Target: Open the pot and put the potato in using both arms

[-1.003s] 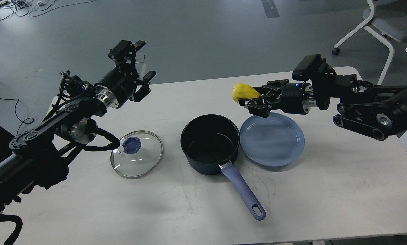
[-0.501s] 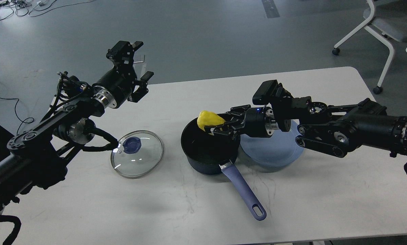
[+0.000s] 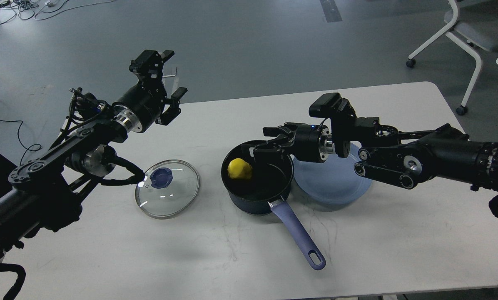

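A dark blue pot [image 3: 257, 200] with a purple handle stands open at the middle of the white table [image 3: 419, 233]. The yellow potato [image 3: 239, 169] lies inside it, at the left of its bottom. The glass lid [image 3: 167, 188] with a blue knob lies flat on the table, left of the pot. My right gripper [image 3: 262, 142] is open and empty, just above the pot's far rim. My left gripper [image 3: 170, 73] is open and empty, raised high over the table's far left edge, apart from the lid.
A light blue plate [image 3: 336, 183] lies right of the pot, partly under my right arm. An office chair [image 3: 469, 29] stands on the floor at the back right. Cables lie on the floor at the back left.
My right gripper carried the potato left from above the plate to over the pot, then opened. The potato dropped into the pot. The left arm barely moved.
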You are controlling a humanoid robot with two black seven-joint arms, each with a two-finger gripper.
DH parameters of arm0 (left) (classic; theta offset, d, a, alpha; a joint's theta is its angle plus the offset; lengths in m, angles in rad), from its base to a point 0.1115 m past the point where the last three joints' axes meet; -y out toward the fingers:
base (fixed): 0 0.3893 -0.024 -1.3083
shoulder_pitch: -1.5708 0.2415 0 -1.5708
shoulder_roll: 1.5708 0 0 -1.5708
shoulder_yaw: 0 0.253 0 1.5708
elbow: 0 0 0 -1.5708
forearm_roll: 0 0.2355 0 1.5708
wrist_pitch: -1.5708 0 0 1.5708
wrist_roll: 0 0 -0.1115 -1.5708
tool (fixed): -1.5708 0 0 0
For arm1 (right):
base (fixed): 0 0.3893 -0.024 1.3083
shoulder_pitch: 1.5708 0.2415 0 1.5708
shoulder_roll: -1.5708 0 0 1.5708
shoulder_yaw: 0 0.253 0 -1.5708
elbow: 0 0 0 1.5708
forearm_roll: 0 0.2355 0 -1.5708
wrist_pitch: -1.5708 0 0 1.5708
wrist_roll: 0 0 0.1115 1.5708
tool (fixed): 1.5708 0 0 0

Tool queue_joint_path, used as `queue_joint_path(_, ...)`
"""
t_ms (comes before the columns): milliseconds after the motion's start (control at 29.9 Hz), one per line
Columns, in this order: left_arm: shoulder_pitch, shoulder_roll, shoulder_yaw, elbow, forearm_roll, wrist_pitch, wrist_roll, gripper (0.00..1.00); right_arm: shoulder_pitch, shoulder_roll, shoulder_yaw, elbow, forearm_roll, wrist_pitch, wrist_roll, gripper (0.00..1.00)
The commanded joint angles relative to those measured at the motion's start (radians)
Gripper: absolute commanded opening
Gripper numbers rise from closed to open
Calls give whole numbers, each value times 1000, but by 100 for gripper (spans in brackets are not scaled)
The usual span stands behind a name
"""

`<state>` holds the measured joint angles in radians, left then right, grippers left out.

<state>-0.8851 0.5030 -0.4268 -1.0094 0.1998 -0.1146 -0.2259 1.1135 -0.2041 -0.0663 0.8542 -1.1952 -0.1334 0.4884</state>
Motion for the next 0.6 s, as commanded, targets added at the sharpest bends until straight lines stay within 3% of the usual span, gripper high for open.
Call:
queue_joint_path(0, 1, -3, -33, 0, -11, 0, 10, 98, -7, -43, 165, 22, 345, 76, 0, 100)
queue_joint_path(67, 5, -3, -36, 0, -13, 0, 10, 98, -7, -79, 228, 66, 597, 180, 0, 100)
queue_joint_path(167, 15, -3, -52, 0, -25, -4, 16, 98, -18, -129, 321, 94, 891, 276, -92, 100)
queue_joint_path(201, 26, -3, -67, 0, -37, -8, 20, 98, -39, -135, 363, 92, 999, 279, -147, 100)
queue_joint_path(301, 61, -4, -134, -2, -83, -11, 43, 98, -102, -141, 498, 89, 1175, 285, -244, 100)
queue_joint_path(368, 78, -9, -158, -2, -97, -11, 51, 98, -135, -141, 545, 85, 1215, 285, -283, 100)
queue_joint_path(401, 96, -12, -176, -5, -106, -11, 54, 98, -165, -141, 575, 82, 1249, 285, -333, 100)
queue_joint_path(468, 124, -12, -196, -11, -111, -11, 54, 98, -199, -141, 617, 83, 1264, 285, -385, 100)
queue_joint_path(568, 144, -6, -202, -29, -111, -13, 54, 98, -224, -140, 668, 77, 1263, 288, -392, 100)
